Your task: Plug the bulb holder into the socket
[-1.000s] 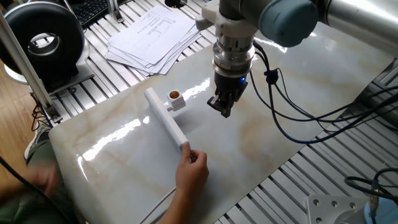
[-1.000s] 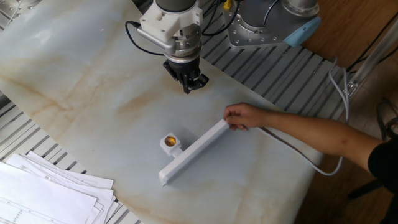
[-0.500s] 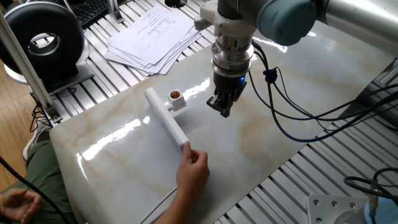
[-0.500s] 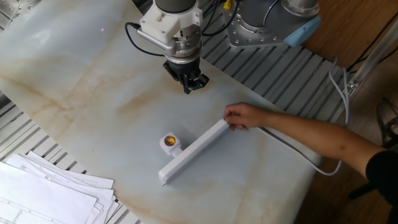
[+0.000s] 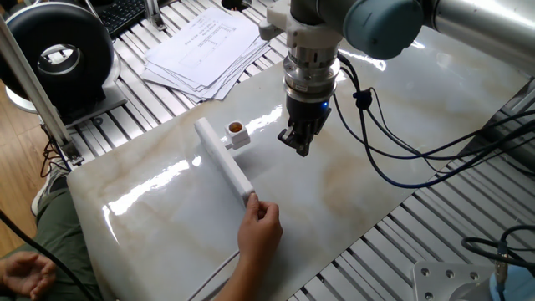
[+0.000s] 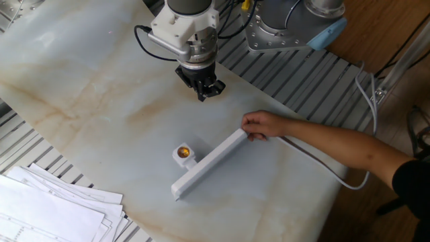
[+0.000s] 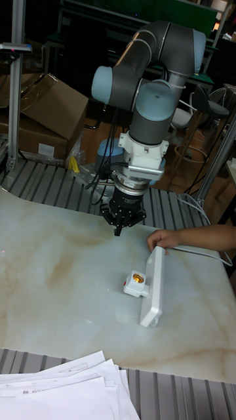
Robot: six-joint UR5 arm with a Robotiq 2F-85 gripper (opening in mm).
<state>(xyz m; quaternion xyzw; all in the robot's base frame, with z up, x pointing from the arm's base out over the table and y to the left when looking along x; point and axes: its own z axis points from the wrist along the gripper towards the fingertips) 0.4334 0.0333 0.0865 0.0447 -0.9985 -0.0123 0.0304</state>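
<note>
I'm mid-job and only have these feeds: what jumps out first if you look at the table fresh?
A person's hand rests on the cable end of the socket, which lies mid-table, inside the arm's workspace. The bulb holder sits against the socket's side, orange opening facing up. The gripper hangs above bare marble, apart from both and holding nothing.

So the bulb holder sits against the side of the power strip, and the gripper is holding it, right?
Not quite. The bulb holder does sit against the power strip, but the gripper holds nothing; it hangs apart from it above the table, as the other fixed view shows.
</note>
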